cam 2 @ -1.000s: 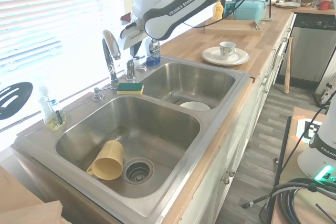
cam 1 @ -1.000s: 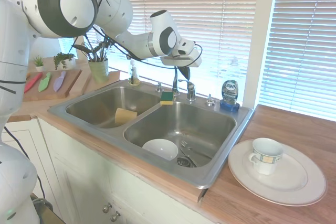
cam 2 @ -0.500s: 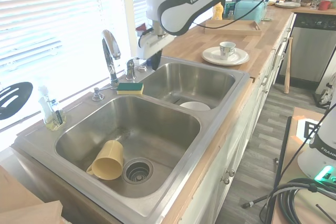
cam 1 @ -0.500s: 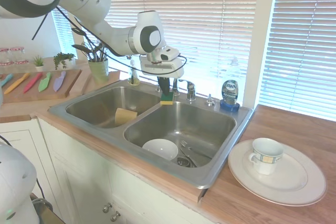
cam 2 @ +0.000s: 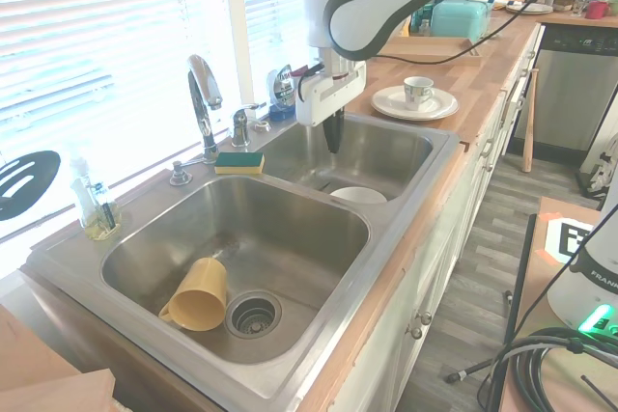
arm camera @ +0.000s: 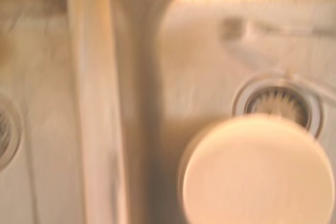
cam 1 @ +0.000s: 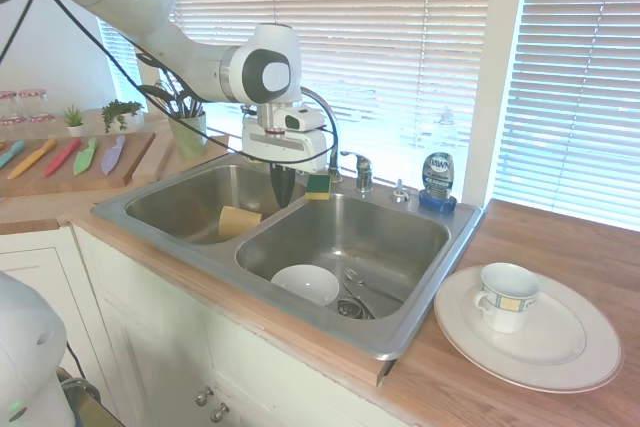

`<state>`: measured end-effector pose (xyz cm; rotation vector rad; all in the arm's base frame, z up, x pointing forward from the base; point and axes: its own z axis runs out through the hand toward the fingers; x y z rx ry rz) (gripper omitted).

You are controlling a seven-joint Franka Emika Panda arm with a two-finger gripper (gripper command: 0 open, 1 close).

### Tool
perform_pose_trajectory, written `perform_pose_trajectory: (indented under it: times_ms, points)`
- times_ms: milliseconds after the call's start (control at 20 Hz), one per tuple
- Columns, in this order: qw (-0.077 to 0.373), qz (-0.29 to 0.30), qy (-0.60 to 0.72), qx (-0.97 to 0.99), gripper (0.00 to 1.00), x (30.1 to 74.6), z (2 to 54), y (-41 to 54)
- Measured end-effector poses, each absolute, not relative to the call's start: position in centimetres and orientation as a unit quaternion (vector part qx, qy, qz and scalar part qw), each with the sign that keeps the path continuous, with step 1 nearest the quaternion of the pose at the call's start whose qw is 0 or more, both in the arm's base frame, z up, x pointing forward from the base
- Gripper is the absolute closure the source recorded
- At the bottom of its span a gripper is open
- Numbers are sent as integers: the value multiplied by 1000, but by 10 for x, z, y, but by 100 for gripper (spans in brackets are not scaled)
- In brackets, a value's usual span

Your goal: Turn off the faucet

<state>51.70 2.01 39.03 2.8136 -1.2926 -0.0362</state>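
- The faucet (cam 2: 203, 94) stands at the far edge of the double sink (cam 2: 406, 267), behind the divider; its small lever handle (cam 2: 241, 121) sits just to its right in the second exterior view.
- The gripper (cam 2: 333, 132) hangs over the basin holding the white bowl (cam 2: 359, 196), well apart from the lever; its dark fingers look pressed together and hold nothing.
- Risk, as a judgement: from here the arm must travel back toward the lever, and a low path could clip the green-and-yellow sponge (cam 2: 239, 161) or the gooseneck spout.
- A sideways approach could nudge the blue-labelled soap bottle (cam 1: 438, 179).
- Count: one faucet, one lever, two basins, one bowl, one yellow cup (cam 2: 198, 296), one sponge, one mug (cam 1: 508, 296) on one plate (cam 1: 570, 352).
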Motion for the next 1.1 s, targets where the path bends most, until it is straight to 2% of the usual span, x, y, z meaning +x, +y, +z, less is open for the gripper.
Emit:
perform_pose_trajectory:
  times_ms: [100, 150, 350, 1100]
  points:
    - [22, -13, -418, 908, 100, 500, 397, 20]
    - [23, -15, -419, 908, 0, 493, 400, 19]
    - [23, -14, -422, 906, 0, 477, 403, 15]
    - [25, -14, -418, 908, 0, 475, 401, 19]
